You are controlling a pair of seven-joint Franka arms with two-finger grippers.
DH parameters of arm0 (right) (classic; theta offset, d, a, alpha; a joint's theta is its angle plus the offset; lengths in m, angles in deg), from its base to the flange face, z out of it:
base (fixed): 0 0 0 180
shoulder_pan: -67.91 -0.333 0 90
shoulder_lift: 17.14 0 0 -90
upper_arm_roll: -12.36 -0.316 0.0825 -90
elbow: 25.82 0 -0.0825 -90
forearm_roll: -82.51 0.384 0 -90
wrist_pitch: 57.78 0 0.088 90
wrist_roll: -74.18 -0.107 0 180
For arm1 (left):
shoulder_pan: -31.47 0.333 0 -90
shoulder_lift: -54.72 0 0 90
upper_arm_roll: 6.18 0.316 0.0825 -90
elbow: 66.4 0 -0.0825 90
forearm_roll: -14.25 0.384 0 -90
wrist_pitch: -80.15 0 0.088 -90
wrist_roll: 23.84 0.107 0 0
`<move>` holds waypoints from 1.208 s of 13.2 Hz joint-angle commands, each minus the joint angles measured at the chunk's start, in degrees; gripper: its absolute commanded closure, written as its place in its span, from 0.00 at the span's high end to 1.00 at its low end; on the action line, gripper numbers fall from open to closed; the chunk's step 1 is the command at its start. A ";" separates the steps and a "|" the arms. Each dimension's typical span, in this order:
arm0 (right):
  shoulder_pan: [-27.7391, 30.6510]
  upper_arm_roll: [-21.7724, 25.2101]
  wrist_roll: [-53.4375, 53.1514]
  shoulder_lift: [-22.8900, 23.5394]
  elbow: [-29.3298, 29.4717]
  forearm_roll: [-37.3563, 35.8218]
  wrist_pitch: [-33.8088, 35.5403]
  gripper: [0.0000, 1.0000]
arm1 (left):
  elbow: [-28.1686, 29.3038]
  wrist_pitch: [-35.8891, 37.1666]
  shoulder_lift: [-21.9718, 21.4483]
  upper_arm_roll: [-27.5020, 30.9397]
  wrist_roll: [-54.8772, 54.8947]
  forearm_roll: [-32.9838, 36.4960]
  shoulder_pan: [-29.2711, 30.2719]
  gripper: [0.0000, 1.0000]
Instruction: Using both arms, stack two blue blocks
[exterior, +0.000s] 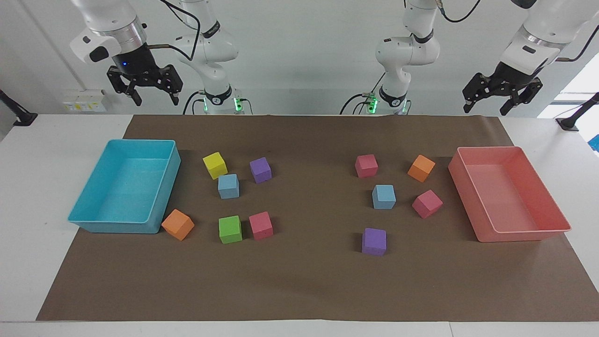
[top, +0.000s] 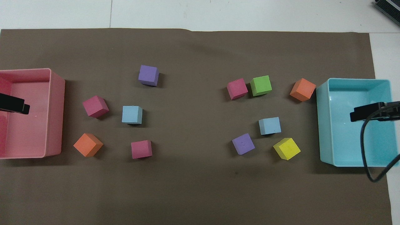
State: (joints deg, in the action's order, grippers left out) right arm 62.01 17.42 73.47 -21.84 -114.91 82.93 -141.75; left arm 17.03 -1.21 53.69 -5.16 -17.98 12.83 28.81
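Observation:
Two sky-blue blocks lie apart on the brown mat. One blue block (exterior: pixel 228 186) (top: pixel 269 126) lies toward the right arm's end, beside a yellow cube (exterior: pixel 215 165) and a purple cube (exterior: pixel 260 169). The other blue block (exterior: pixel 383 196) (top: pixel 132 114) lies toward the left arm's end, beside a pink cube (exterior: pixel 427 203). My right gripper (exterior: pixel 155 99) (top: pixel 365 113) hangs open and empty, high over the turquoise tray (exterior: pixel 84 220). My left gripper (exterior: pixel 486 108) (top: pixel 14 107) hangs open and empty, high over the pink tray (exterior: pixel 524 231).
Other cubes are scattered on the mat: orange (exterior: pixel 178 224), green (exterior: pixel 230 229) and pink (exterior: pixel 260 225) toward the right arm's end; pink (exterior: pixel 366 165), orange (exterior: pixel 421 168) and purple (exterior: pixel 374 241) toward the left arm's end.

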 commanded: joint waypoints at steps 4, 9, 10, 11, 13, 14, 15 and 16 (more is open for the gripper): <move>-0.17 -0.40 2.72 0.13 -5.48 0.02 -8.05 1.00 | 1.29 -0.46 -1.34 -0.31 -0.50 -0.25 -0.15 1.00; -0.08 -0.40 12.45 1.28 -8.89 1.16 -10.95 1.00 | 1.38 -0.55 -1.34 -0.31 -0.41 -0.43 -0.15 1.00; -0.08 -0.40 14.66 1.28 -9.95 1.16 -11.91 1.00 | 1.38 -0.55 -1.34 -0.31 -0.41 -0.43 -0.15 1.00; -0.25 -0.40 15.37 1.45 -10.75 1.25 -12.97 1.00 | 1.38 -0.55 -1.34 -0.31 -0.50 -0.52 -0.15 1.00; -0.95 -0.49 17.39 2.50 -12.94 1.34 -14.73 1.00 | 1.38 -0.55 -1.34 -0.31 -0.50 -0.52 -0.15 1.00; -2.09 -0.49 19.23 3.29 -13.91 1.34 -16.04 1.00 | 1.38 -0.55 -1.34 -0.40 -0.50 -0.52 -0.15 1.00; -2.36 -0.49 20.55 3.99 -15.31 1.34 -17.10 1.00 | 1.38 -0.55 -1.34 -0.40 -0.50 -0.52 -0.15 1.00; -2.63 -0.49 21.96 4.35 -17.06 1.60 -18.50 1.00 | 1.38 -0.55 -1.34 -0.40 -0.50 -0.52 -0.15 1.00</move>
State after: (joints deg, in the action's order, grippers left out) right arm 59.82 16.98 92.01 -17.97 -128.59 83.44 -157.29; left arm 17.03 -1.24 53.69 -5.59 -17.98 12.83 28.80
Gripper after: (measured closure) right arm 0.000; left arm 0.000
